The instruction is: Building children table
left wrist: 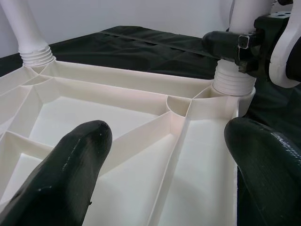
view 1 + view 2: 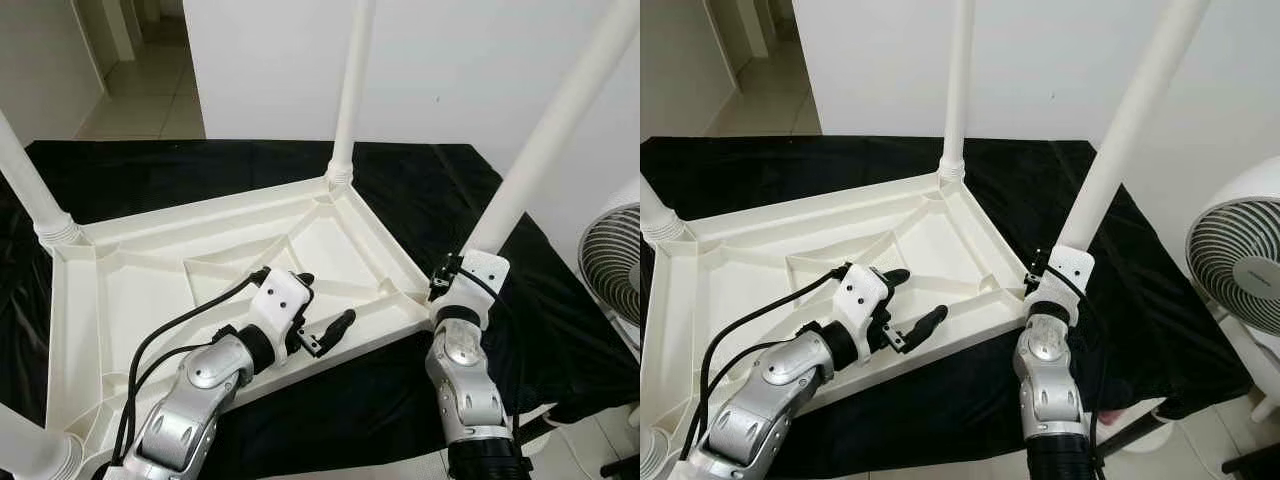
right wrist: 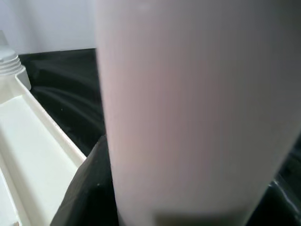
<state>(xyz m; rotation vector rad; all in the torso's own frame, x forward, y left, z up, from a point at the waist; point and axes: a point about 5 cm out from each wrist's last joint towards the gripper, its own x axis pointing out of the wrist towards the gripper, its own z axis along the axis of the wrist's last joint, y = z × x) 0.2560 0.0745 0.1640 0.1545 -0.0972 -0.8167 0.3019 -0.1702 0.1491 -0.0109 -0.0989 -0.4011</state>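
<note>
A white plastic tabletop (image 2: 150,290) lies upside down on black cloth (image 2: 420,190), legs cut off above. The right end effector (image 2: 452,282) grips the near-right leg (image 2: 560,120); its fingers are mostly hidden. The left end effector (image 2: 322,312) hovers open over the ribbed underside.

wall: plain white (image 2: 450,70), right behind the far edge
surface: black cloth (image 2: 180,165), a bit wrinkly
floor: pale tiles (image 2: 140,100) past the far left corner
fan: 1 white fan (image 2: 1240,265), right side
</note>
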